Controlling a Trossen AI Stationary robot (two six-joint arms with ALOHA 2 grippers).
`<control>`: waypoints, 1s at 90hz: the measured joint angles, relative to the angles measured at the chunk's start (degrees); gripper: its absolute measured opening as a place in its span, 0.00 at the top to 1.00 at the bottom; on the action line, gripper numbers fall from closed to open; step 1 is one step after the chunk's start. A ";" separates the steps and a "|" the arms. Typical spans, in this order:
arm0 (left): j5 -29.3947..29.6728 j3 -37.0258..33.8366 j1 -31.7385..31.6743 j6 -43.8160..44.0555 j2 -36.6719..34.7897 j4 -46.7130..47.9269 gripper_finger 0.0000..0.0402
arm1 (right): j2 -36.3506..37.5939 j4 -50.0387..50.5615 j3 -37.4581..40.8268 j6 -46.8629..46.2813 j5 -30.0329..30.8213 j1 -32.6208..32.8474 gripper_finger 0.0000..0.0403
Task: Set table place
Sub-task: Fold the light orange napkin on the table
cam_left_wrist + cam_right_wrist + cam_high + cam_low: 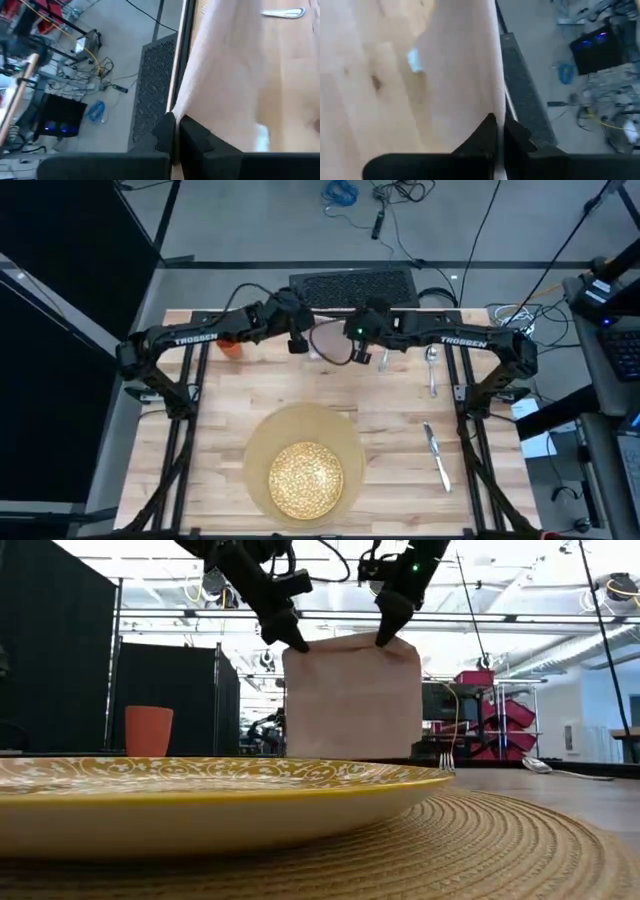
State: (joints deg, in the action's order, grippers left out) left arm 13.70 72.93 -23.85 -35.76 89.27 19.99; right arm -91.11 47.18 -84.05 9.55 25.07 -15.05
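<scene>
The pinkish-grey napkin [352, 695] hangs as a flat sheet over the far middle of the table [220, 405]. My left gripper [297, 643] is shut on its upper left corner and my right gripper [383, 637] on its upper right corner. In the high view the grippers are apart, one at each side of the napkin [330, 340]. The plate's rim hides the napkin's lower edge in the low view. The gold-speckled plate [305, 477] lies on the round tan mat [262, 442] at the near middle. The orange cup [230, 346] stands at the far left. My left gripper pinches the napkin's upper left corner [181, 111] between its two shut fingers, coming from above and pointing down. The cloth hangs below them, spread flat. My right gripper pinches the upper right corner [495, 111] the same way from above. The top edge [340, 640] runs nearly straight between the two holds.
A spoon [432, 366] lies at the far right and a knife [437, 456] right of the mat. Fork tines [447, 756] show right of the napkin. Bare planks lie left of the mat.
</scene>
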 joint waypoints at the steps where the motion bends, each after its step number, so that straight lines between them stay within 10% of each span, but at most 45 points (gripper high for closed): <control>1: -0.16 0.00 0.00 0.28 0.00 0.30 1.00 | 0.00 0.14 0.00 -0.34 -0.70 0.00 1.00; 26: -8.62 -0.16 3.06 5.32 0.00 12.02 1.00 | 0.00 6.39 0.00 -10.55 -16.08 4.48 1.00; 52: -8.81 -1.03 7.17 3.45 0.00 10.78 1.00 | -0.02 8.06 0.87 -11.95 -16.41 9.54 1.00; 90: 1.40 -1.05 0.03 -4.57 0.76 -4.50 1.00 | -0.02 -0.54 0.87 -0.37 -9.82 0.34 1.00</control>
State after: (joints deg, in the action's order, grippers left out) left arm 15.10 71.88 -23.82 -40.33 90.04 15.50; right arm -91.13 46.65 -83.18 9.18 15.25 -14.71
